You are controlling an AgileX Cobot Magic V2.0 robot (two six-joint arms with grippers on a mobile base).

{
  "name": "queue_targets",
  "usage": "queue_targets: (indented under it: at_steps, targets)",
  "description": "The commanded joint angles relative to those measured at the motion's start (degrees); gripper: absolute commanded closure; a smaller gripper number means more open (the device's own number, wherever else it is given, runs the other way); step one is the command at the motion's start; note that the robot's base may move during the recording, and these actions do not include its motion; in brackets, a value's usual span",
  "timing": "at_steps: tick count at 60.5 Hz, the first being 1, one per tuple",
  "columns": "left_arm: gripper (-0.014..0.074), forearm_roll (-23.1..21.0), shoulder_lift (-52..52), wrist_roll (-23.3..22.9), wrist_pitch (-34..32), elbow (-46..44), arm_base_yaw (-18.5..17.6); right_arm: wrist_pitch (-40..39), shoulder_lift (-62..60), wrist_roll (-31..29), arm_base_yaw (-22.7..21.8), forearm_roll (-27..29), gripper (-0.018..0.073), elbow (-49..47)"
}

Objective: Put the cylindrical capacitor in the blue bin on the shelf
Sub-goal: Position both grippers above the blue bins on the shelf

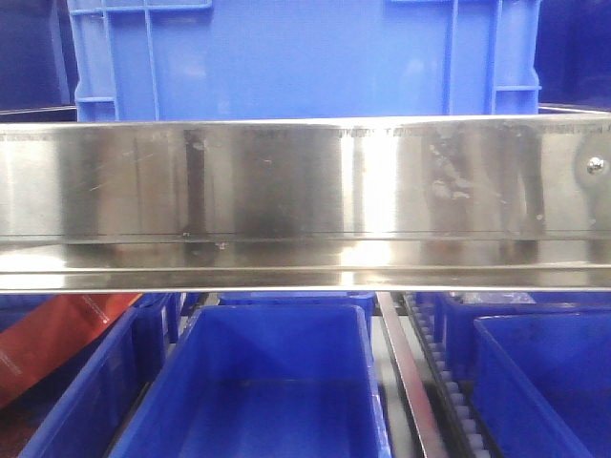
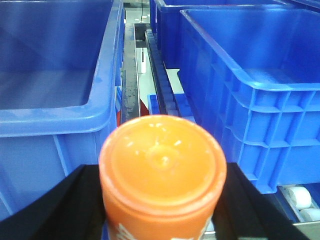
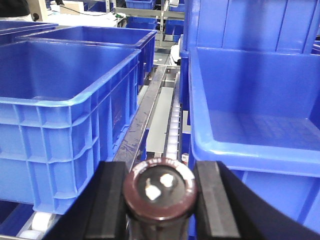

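Gripping: right gripper [image 3: 159, 200] clamped on capacitor [image 3: 160, 187]
Left gripper [image 2: 162, 212]: clamped on orange cylinder [image 2: 162, 162]
Ahead: blue bins [image 3: 75, 102] on shelf [image 1: 305, 191]

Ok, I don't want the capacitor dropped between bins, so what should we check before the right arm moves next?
1. Grip: right gripper clamped on the cylindrical capacitor: ok.
2. Capacitor above a bin opening: not ok, it faces the roller track between the left blue bin and the right blue bin.
3. Room in the right blue bin: ok, visible floor bare.
4. Free left gripper: not ok, it holds an orange cylinder.
5. Clearance from the shelf rail: cannot tell, no arm in the front view.
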Motion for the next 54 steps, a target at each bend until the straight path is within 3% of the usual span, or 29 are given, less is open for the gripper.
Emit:
queue_targets:
  at_steps: [1, 42, 47, 54]
  targets:
    - [0.0707, -0.22, -0.22, -0.02, -1.18, 0.03, -0.41, -1.41, -0.04, -0.16, 0.01, -0.45, 0.0721, -0.29]
    - [0.0707, -0.11, -0.22, -0.02, -1.18, 0.03, -0.41, -1.41, -0.04, -0.16, 0.01, -0.45, 0.0721, -0.29]
    - [0.0707, -2.22, -0.22, -0.02, -0.29, 0.03, -0.41, -1.41, -0.04, -0.16, 0.01, -0.45, 0.0721, -0.29]
    - [0.0707, -2.84, 0.98, 0.08, -1.96, -1.30, -2.97, -1.41, -0.04, -0.16, 0.01, -0.45, 0.0721, -0.29]
